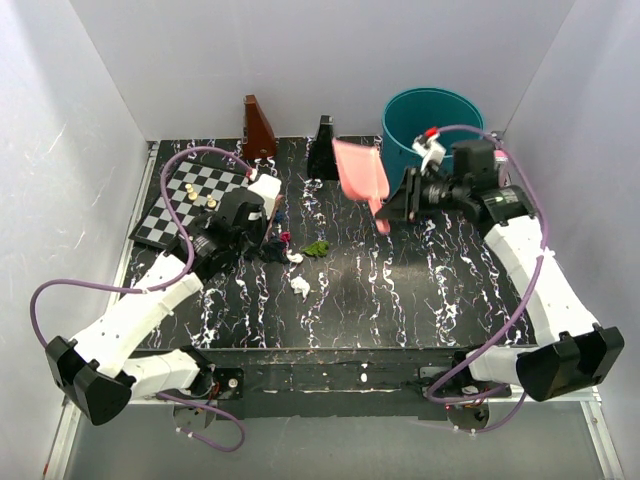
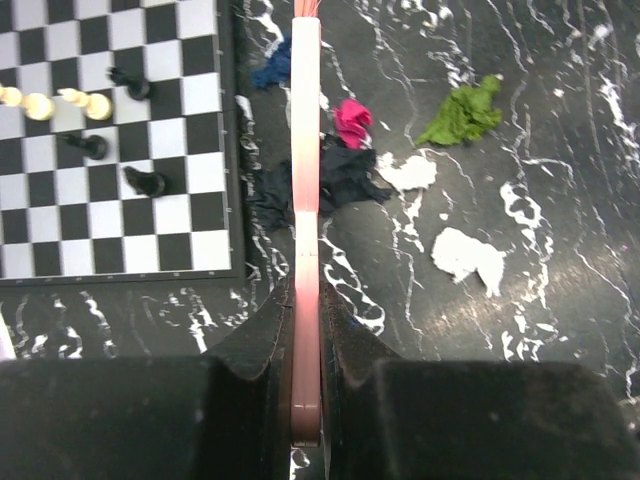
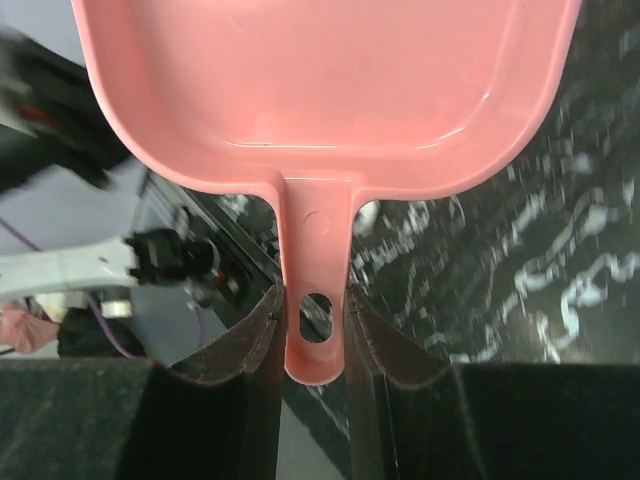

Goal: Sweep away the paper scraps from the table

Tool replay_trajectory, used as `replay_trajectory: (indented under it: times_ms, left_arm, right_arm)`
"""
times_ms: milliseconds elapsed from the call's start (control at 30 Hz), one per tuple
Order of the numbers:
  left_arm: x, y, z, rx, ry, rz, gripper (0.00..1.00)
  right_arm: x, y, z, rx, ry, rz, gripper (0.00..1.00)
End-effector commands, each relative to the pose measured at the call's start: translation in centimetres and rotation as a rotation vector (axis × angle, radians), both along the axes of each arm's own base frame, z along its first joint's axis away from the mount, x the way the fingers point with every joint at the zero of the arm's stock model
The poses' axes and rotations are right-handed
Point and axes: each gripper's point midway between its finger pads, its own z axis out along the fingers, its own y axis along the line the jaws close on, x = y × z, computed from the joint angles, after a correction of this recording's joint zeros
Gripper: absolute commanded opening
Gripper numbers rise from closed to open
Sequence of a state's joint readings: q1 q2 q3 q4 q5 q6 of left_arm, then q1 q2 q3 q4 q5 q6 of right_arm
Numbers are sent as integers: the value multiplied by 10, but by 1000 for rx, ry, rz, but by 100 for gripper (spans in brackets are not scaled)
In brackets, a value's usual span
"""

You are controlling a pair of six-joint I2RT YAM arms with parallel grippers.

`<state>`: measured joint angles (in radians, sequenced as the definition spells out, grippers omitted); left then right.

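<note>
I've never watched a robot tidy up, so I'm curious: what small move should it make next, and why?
Probably the right gripper should lower the pink dustpan to the table beside the paper scraps. The pan is raised, empty, near the teal bin, while the scraps lie loose by the brush in the left gripper.

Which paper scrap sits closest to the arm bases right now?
The lone white scrap, set apart toward the near edge; the green scrap and the rest cluster farther back.
</note>
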<state>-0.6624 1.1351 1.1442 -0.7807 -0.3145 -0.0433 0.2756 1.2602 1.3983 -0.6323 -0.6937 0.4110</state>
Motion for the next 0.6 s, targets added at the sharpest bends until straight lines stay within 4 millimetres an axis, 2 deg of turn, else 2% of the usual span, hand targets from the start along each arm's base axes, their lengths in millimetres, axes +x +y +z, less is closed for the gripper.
replay_trajectory:
  times_ms: [0,133,267,367,433,567]
  left_arm:
    - [13,28,26,112,-72,116,0]
    - [21,38,26,202,-67,167,0]
    - [28,42,21,297,-37,173,0]
    - [33,42,11,362,8,179,0]
    - [34,38,0,377,47,162,0]
    - [36,29,-19,393,107,127,0]
  right_arm:
    - [-30,-15,-82,-306,94,3,1]
    - [-51,-27,-126,-497,146,-14,1]
    - [-77,-37,-154,-643,200,26,1]
    - [-92,-50,-172,-792,235,32,1]
    - [-100,-54,-182,-857,232,41,1]
    - [-115,-45,-186,-889,241,101,1]
